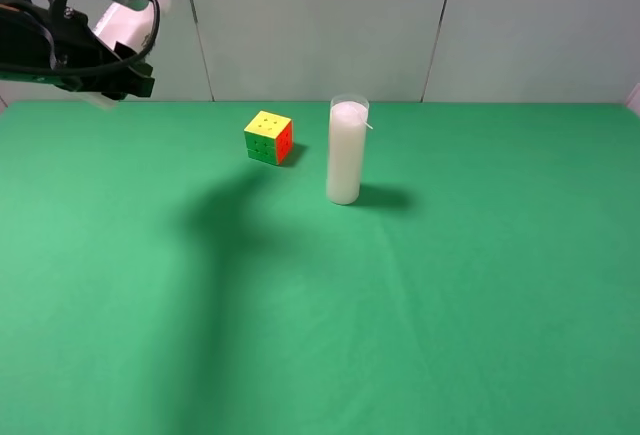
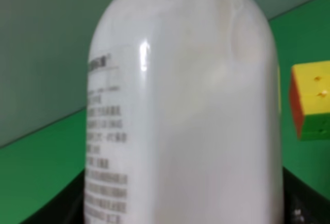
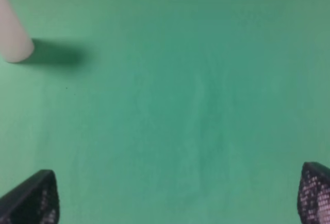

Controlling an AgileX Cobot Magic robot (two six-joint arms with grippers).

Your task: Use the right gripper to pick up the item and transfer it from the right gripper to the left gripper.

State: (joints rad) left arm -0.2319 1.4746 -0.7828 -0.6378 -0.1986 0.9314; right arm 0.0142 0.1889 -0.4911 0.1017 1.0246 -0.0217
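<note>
The item, a small white bottle [image 1: 128,23] with a printed label, is high above the table's far left corner, held in my left gripper [image 1: 118,60]. In the left wrist view the bottle [image 2: 185,110] fills the frame between the black fingers [image 2: 309,198]. My right gripper [image 3: 180,203] is open and empty over bare green cloth, with its fingertips [image 3: 33,198] far apart. It does not show in the exterior view.
A tall white candle in glass [image 1: 345,152] stands at the back middle of the green table [image 1: 450,285]; it also shows in the right wrist view [image 3: 13,33]. A coloured puzzle cube [image 1: 268,137] sits left of it and shows in the left wrist view [image 2: 312,100].
</note>
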